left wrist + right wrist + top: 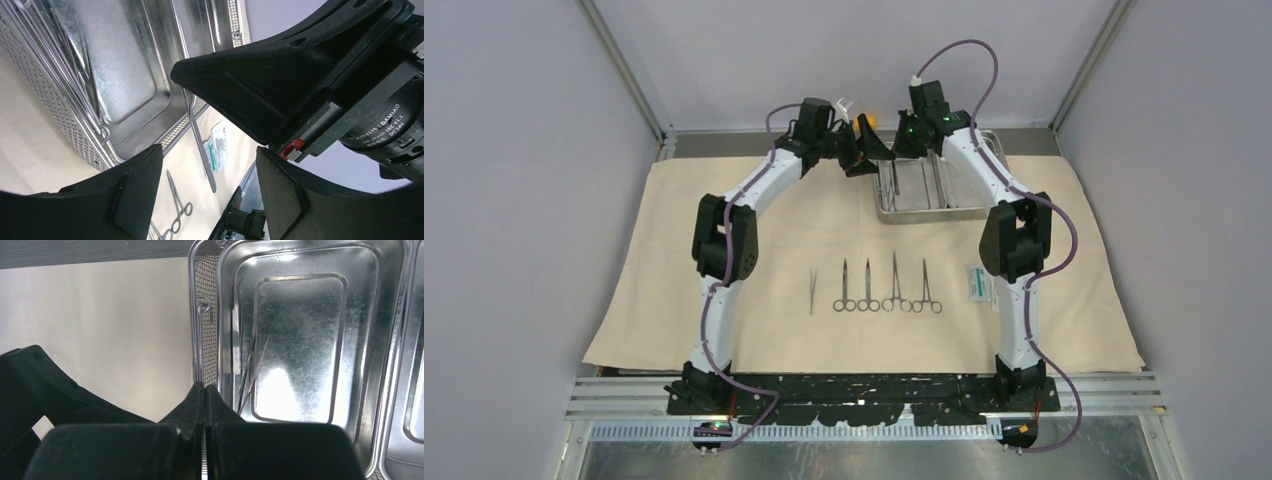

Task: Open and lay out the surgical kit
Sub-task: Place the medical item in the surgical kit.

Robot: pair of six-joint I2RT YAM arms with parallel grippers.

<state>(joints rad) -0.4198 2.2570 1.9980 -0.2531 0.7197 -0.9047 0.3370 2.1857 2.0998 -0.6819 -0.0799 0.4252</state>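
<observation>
Right wrist, steel tray (310, 340), slim instruments (236, 355) inside

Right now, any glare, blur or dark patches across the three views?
Top external: even light, sharp, faint shadows. Left wrist: steel tray mirrors in streaks; the dark right claw blocks much of the frame. Right wrist: bright hotspot on the tray floor; the shut right claw blacks out the bottom.

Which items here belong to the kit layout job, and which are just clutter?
Job: beige cloth, steel tray, four clamps, tweezers, packet, straight handle.
Lying about: orange block, at the back.
</observation>
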